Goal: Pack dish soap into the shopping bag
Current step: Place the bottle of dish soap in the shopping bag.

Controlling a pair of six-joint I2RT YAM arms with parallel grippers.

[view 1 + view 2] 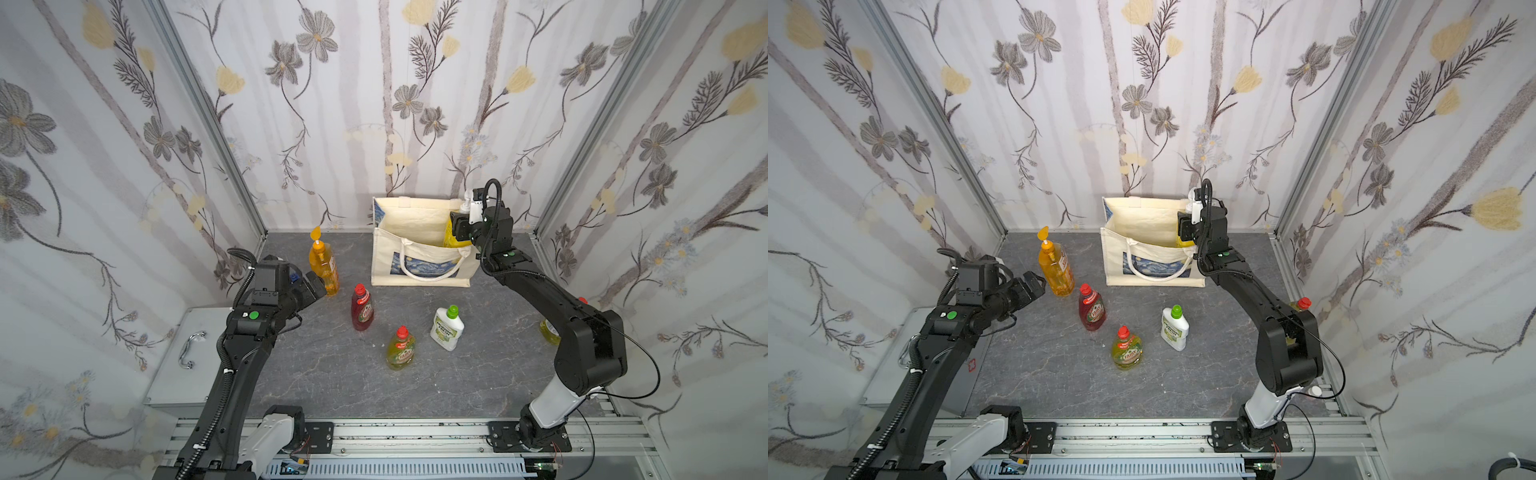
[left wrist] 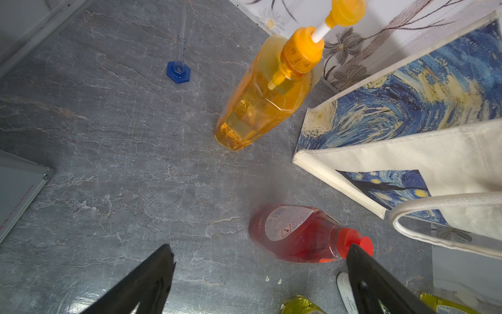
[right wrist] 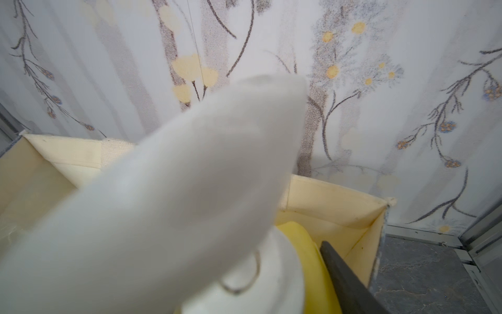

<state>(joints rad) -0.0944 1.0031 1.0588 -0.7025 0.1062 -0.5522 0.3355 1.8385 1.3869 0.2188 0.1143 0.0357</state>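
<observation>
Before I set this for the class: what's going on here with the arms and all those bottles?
The right gripper grips the yellow pump bottle, its lower part inside the shopping bag. The left gripper, fingers open and empty, hovers beside the orange pump bottle. That one, a red bottle, a yellow-green bottle, a white green-capped bottle and a second yellow-green bottle, half hidden behind the right arm, stand on the table outside the bag.

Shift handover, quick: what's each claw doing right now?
Left claw: open, empty.
Right claw: closed on the yellow pump bottle, partly inside the shopping bag.
</observation>
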